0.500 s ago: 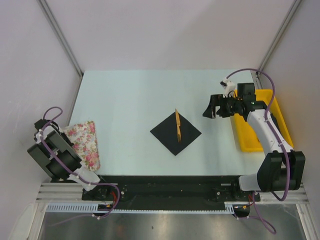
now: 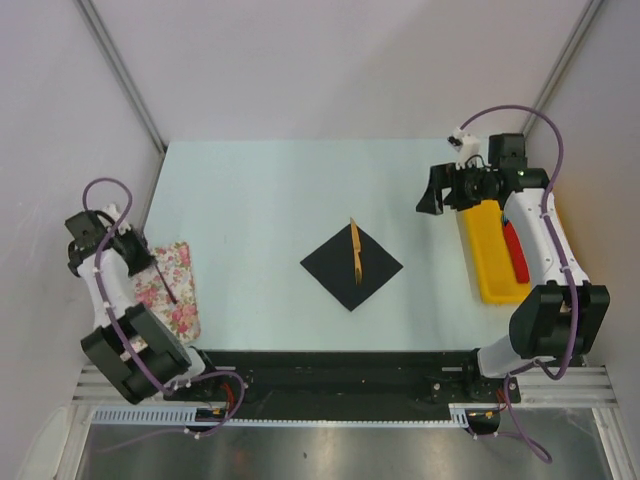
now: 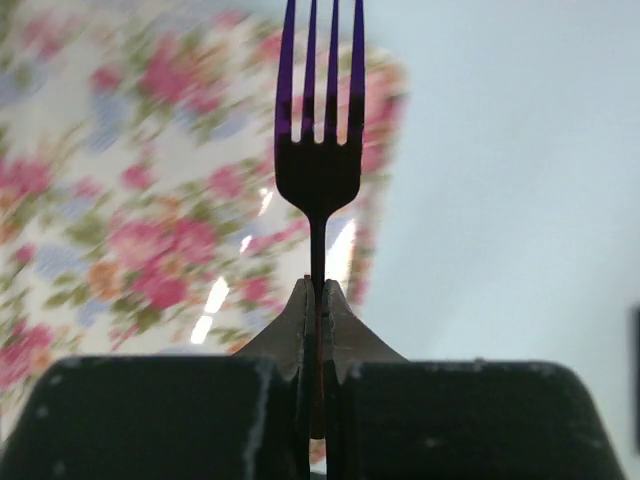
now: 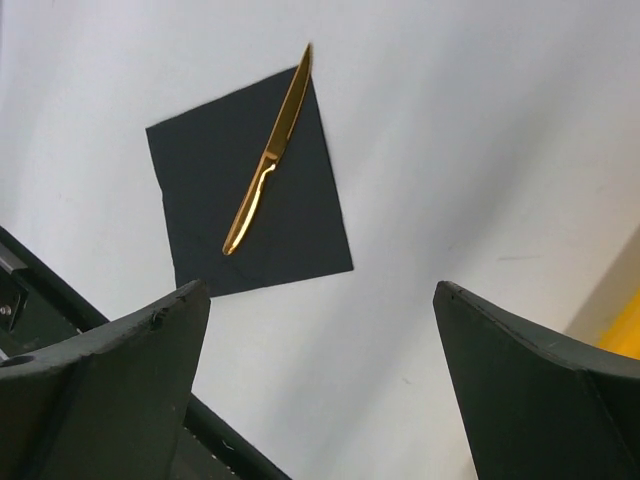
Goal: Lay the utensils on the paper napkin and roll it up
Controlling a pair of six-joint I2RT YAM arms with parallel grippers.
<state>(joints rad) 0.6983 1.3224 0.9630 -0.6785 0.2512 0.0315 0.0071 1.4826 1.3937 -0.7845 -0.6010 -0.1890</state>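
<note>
At the left edge, the left pincer (image 3: 318,300) is clenched on a dark fork (image 3: 318,170) over a blurred floral cloth (image 3: 120,200), the handle hidden between its fingers, tine tips cut off. Centre frame, a gold knife (image 2: 355,250) lies diagonally on the black paper napkin (image 2: 335,270). Upper right, the right pincer (image 2: 431,199) hangs released beside a yellow bin (image 2: 490,268)

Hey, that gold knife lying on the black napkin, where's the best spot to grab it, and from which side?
Probably the handle of the gold knife, the end nearer the arms' bases. It lies flat on the black napkin, so come straight down with the open right gripper spanning its narrow width; the thin blade offers less to pinch.
</note>
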